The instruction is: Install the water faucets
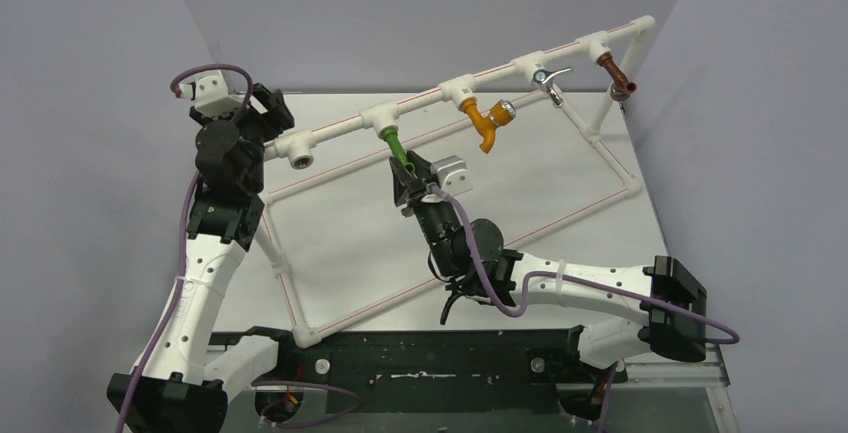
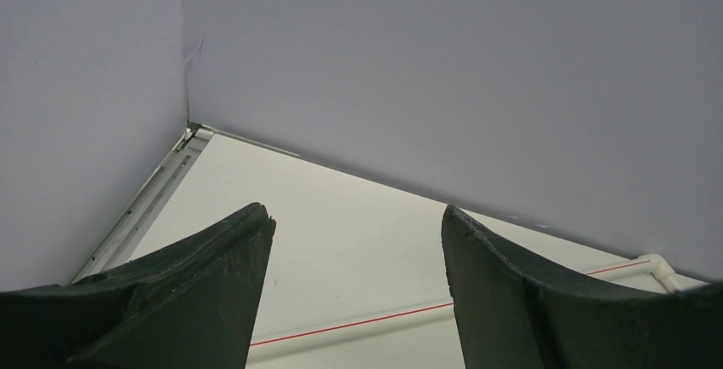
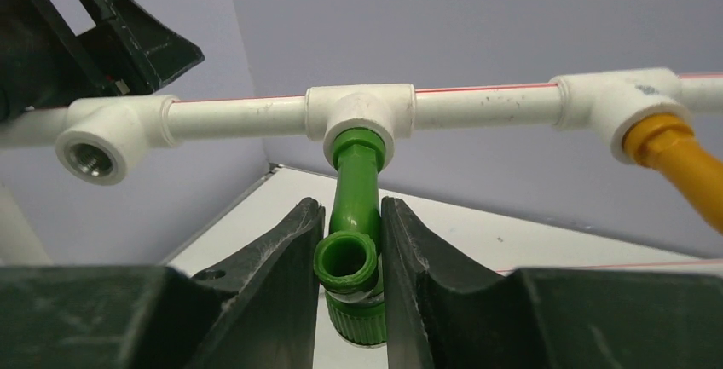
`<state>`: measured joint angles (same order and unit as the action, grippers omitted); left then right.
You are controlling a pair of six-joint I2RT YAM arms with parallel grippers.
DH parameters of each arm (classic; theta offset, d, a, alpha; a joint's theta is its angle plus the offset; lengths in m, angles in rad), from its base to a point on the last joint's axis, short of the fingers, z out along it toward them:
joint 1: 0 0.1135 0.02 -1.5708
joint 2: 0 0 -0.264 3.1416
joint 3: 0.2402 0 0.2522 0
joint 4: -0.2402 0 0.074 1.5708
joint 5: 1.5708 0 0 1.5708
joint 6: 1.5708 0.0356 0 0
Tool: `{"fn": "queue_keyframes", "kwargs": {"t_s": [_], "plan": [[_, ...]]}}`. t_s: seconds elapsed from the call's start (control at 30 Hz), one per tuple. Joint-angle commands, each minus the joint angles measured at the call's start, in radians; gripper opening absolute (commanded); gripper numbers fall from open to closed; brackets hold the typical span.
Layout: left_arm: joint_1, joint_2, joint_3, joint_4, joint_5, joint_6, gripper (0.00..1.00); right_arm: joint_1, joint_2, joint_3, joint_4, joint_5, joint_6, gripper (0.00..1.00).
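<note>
Green faucet sits pinched inside the right hand.

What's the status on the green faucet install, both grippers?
Right gripper shut on green faucet, faucet's end seated in pipe tee. Left gripper open, empty. Orange tap on next tee, apart.

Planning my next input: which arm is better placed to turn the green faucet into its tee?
Right. The right tool is shut on the green faucet, already seated in the tee fitting. The left tool is open, holds nothing and points at the back wall.
</note>
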<state>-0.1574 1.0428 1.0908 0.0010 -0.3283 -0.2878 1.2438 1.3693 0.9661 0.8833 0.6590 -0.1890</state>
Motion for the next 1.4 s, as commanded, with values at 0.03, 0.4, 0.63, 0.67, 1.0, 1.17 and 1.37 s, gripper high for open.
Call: {"fn": "queue_keyframes", "kwargs": {"t_s": [0.03, 0.4, 0.63, 0.67, 1.0, 1.17, 1.37], "plan": [[0.003, 0.045, -0.082, -0.263, 0.035, 0.019, 0.7, -0.008, -0.01, -0.005, 0.128, 0.105, 0.382, 0.0], [0.002, 0.048, -0.083, -0.263, 0.037, 0.019, 0.7, -0.02, -0.086, -0.037, -0.018, 0.242, 0.967, 0.0], [0.002, 0.051, -0.084, -0.263, 0.032, 0.019, 0.7, -0.026, -0.124, -0.035, -0.124, 0.248, 1.22, 0.0], [0.004, 0.051, -0.085, -0.263, 0.032, 0.019, 0.7, -0.025, -0.125, -0.028, -0.134, 0.242, 1.231, 0.0], [0.003, 0.053, -0.083, -0.264, 0.029, 0.021, 0.7, -0.026, -0.154, 0.059, -0.27, 0.164, 1.002, 0.41], [0.003, 0.053, -0.083, -0.265, 0.029, 0.022, 0.7, -0.027, -0.174, 0.095, -0.364, 0.12, 0.884, 0.68], [0.004, 0.054, -0.083, -0.266, 0.028, 0.022, 0.7, -0.027, -0.17, 0.182, -0.515, 0.06, 0.728, 0.78]]}}
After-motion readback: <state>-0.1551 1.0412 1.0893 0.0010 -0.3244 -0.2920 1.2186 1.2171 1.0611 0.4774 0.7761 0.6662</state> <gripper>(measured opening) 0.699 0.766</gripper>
